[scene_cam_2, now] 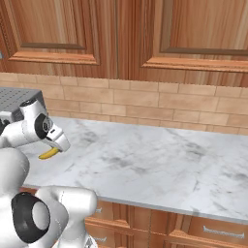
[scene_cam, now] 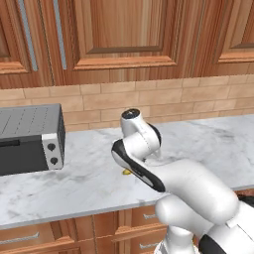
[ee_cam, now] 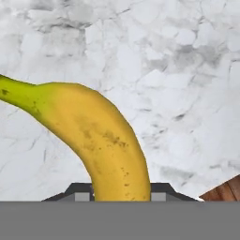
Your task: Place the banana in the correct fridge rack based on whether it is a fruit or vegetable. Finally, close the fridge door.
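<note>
The banana [ee_cam: 101, 140], bright yellow with a greenish stem end, curves up from between my two dark fingertips in the hand view. My gripper [ee_cam: 121, 194] is shut on its lower part. From the right base view, the banana [scene_cam_2: 48, 154] pokes out under the hand [scene_cam_2: 58, 141], low over the marble counter [scene_cam_2: 155, 160]. From the left base view, just a sliver of the banana [scene_cam: 127, 172] peeks out behind my forearm. The fridge rack and the fridge door are out of view.
A dark grey countertop oven [scene_cam: 30, 141] stands on the counter to the left, close to the arm. Behind run a brick backsplash [scene_cam: 149, 99] and wooden wall cabinets [scene_cam: 124, 34]. Wooden drawers [scene_cam_2: 213, 232] sit below the counter's front edge.
</note>
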